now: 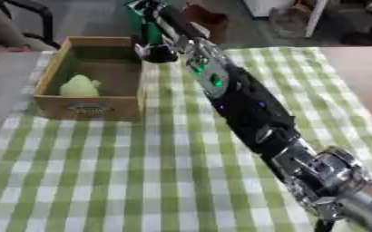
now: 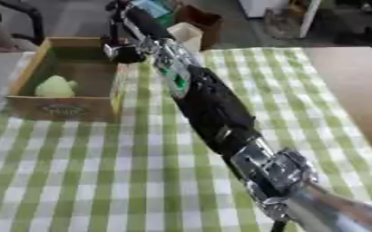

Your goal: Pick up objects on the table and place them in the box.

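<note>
The wooden box (image 1: 90, 106) stands on the table (image 1: 102, 181), which is covered with a green and white checked cloth, and everything here is told from this box. Inside the box, near its front wall and toward its left side, lies a pale green, rounded thing (image 1: 80, 85); I cannot make out more of it than its colour and shape. The rest of the box floor is in shadow. The robot's right arm (image 1: 245, 108) comes in from the lower right and stretches in a long diagonal line across the cloth, passing to the right of the box and ending beyond its far right corner. The right hand (image 2: 126, 14) is up there, past the far right corner of the box and higher than its rim, but it is dark and blurred against the background, so I cannot tell whether its fingers are straight or curled, or whether it has hold of something. Just beside the far right corner of the box, close under the wrist, there is a dark rounded shape (image 1: 159, 53); I cannot tell what it is. The left hand does not show in either view.
</note>
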Robot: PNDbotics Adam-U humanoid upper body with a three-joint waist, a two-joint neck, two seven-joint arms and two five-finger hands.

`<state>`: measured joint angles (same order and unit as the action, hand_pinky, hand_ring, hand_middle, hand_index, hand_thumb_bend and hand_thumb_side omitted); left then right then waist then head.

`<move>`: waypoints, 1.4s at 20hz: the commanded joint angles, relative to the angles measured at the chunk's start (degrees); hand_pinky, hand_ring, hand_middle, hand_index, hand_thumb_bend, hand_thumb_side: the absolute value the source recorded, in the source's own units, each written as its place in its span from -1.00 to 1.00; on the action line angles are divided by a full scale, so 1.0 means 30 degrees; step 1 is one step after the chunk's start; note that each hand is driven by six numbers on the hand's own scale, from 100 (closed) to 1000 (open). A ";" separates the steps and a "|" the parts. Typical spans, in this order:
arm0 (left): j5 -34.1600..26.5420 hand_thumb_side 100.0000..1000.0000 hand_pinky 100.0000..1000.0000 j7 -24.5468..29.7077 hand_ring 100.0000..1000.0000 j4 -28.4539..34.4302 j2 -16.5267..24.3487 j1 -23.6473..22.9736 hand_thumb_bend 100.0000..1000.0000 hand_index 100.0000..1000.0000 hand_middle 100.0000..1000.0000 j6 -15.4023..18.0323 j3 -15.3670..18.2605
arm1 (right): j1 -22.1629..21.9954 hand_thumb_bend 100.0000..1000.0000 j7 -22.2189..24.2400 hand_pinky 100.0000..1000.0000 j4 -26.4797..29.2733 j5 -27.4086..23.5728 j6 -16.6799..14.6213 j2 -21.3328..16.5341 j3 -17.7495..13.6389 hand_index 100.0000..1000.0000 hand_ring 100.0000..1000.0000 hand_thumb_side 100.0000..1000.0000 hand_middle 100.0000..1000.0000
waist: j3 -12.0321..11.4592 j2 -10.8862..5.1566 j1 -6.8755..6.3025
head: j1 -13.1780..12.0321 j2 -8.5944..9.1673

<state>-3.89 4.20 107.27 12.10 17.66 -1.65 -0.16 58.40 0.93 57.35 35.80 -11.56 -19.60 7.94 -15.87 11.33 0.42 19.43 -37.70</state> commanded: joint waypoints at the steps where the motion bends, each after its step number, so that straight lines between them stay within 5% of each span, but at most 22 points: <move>1: 0.0167 -0.35 -0.14 -0.0232 0.45 0.0267 0.0459 0.0087 -0.81 -0.07 0.34 0.0020 0.0327 | -0.0462 -1.00 -0.0018 0.46 0.2183 -0.3166 -0.0071 -0.2194 0.0068 0.70 0.65 -0.66 0.57 | 0.0199 -0.0230 -0.0069 | -0.0393 0.0200; 7: 0.0308 -0.32 -0.14 -0.0576 0.46 0.0096 0.0505 -0.0110 -0.80 -0.06 0.35 -0.0055 0.0618 | -0.3917 -1.00 -0.1662 0.39 0.6242 -0.8349 0.0784 -0.5430 -0.0537 0.64 0.59 -0.53 0.50 | 0.0945 -0.0106 -0.0054 | -0.0829 0.0092; 12: 0.0368 -0.29 -0.14 -0.0673 0.47 -0.0142 0.0466 -0.0433 -0.80 -0.06 0.36 -0.0139 0.0712 | -0.6394 -1.00 -0.2701 0.36 0.8056 -1.0520 0.1516 -0.6080 -0.1538 0.62 0.57 -0.47 0.45 | 0.1657 -0.0201 -0.0152 | -0.1081 -0.0188; 20: 0.0461 -0.24 -0.14 -0.0722 0.48 -0.0435 0.0337 -0.1211 -0.80 -0.06 0.37 -0.0230 0.0776 | -0.8366 -1.00 -0.3429 0.34 0.8870 -1.1509 0.1962 -0.5429 -0.2289 0.60 0.54 -0.46 0.42 | 0.2902 -0.0642 -0.0284 | -0.1890 -0.1366; 28: 0.0571 -0.21 -0.14 -0.0878 0.50 -0.0461 0.0167 -0.1414 -0.80 -0.05 0.38 -0.0308 0.0914 | -0.8931 -1.00 -0.3442 0.33 0.9353 -1.1690 0.1936 -0.5079 -0.2411 0.60 0.53 -0.47 0.40 | 0.3011 -0.0432 -0.0176 | -0.2576 -0.1943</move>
<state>-2.45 1.86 105.15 12.10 13.09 -2.60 1.96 31.06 -9.28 83.90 1.19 -5.66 -33.92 1.44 -6.78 10.84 -0.15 12.14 -42.94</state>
